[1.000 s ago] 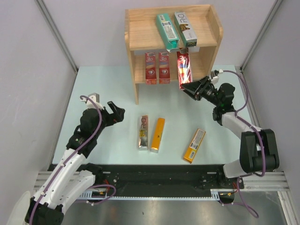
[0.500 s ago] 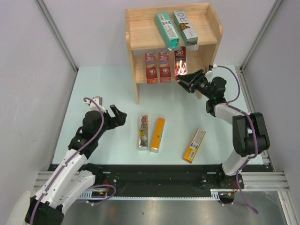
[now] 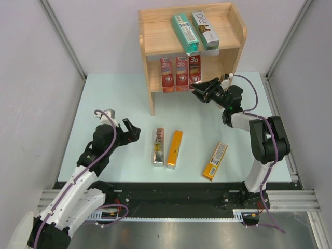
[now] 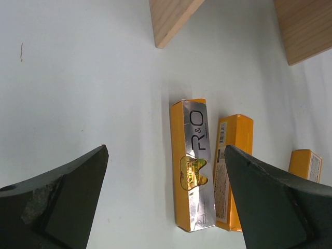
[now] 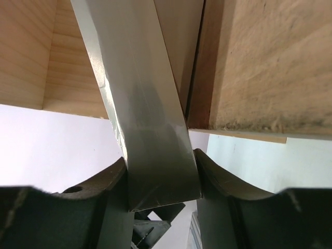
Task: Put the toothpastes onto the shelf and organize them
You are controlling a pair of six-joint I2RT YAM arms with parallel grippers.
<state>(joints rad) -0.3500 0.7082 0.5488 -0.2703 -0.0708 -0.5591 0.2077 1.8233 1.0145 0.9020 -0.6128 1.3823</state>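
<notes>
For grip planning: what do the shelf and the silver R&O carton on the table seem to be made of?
Shelf: pale wood, matte and apparently unvarnished; grain lines show. Silver R&O carton: probably cardboard with a glossy metallic foil face; crisp folded edges and mirror-like glare.

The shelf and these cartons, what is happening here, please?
The right tool is shut on a red carton, setting it on the lower tier of the shelf beside two other red cartons. A teal carton and a silver carton lie on the top tier. Three cartons wait on the table; the open left tool hovers near them.
</notes>
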